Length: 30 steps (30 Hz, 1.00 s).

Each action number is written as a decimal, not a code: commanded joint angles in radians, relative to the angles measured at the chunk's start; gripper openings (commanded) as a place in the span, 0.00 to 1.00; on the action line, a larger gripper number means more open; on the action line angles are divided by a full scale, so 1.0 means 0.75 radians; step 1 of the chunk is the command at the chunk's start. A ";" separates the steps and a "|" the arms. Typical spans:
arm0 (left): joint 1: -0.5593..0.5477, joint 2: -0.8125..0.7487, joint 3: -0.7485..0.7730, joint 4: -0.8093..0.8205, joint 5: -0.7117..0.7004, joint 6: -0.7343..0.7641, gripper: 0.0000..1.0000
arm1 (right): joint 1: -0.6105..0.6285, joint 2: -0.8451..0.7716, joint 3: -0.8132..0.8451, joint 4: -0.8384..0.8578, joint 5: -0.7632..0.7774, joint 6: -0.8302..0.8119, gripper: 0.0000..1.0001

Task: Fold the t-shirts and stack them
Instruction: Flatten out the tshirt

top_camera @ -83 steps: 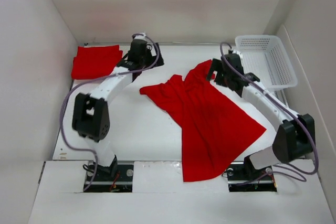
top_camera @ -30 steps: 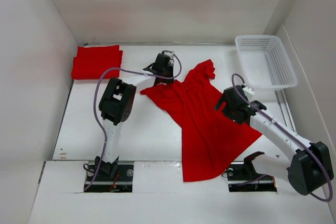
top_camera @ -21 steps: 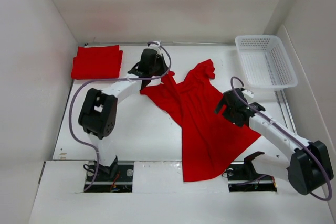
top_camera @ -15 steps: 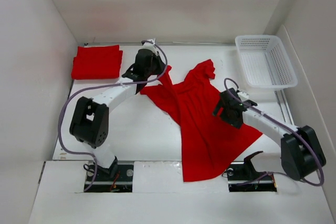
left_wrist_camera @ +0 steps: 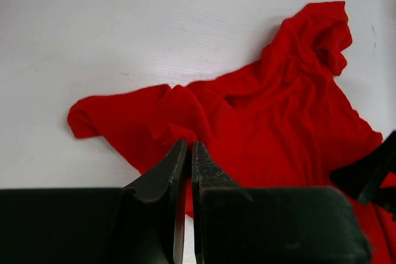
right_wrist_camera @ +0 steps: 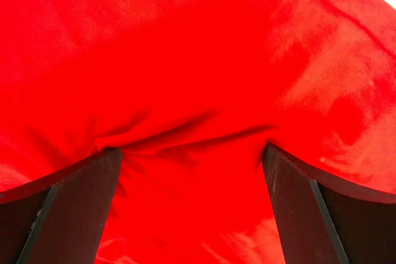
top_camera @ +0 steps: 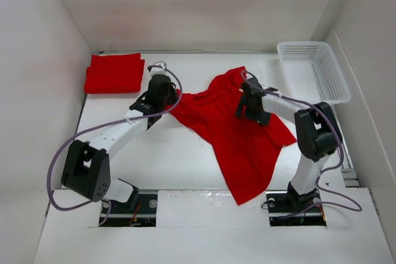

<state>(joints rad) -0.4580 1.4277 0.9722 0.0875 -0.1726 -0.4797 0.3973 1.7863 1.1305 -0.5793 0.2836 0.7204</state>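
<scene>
**A:** Top external view first. Where's the shirt they're working on?

**B:** The loose t-shirt [top_camera: 238,134] lies rumpled across the middle of the counter [top_camera: 161,153]. It's plain bright red, and its lowest corner reaches the near edge. A folded t-shirt [top_camera: 114,72], the same red, sits in the far left corner. A white mesh basket [top_camera: 312,69] stands at the far right. Both are well apart from the loose one.

**A:** And the left end effector [top_camera: 167,102]?

**B:** It's at the shirt's left end, pinched narrow on a raised fold. In the left wrist view the cloth puckers up into the closed tips.

**A:** The right one?

**B:** The right end effector [top_camera: 249,104] is over the far part of the same shirt. Its fingers [right_wrist_camera: 80,196] are spread wide, not closed on anything. Wrinkled red cloth lies between them and fills nearly all of the right wrist view.
</scene>
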 commanded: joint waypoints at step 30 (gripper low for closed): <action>-0.054 -0.552 -0.304 -0.238 0.031 -0.260 0.00 | -0.078 -0.268 0.320 0.065 -0.092 -0.401 1.00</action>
<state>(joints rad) -0.4969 1.0286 0.7628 -0.1322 -0.1860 -0.6880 0.3355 1.6619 1.5265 -0.5026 0.1329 0.3489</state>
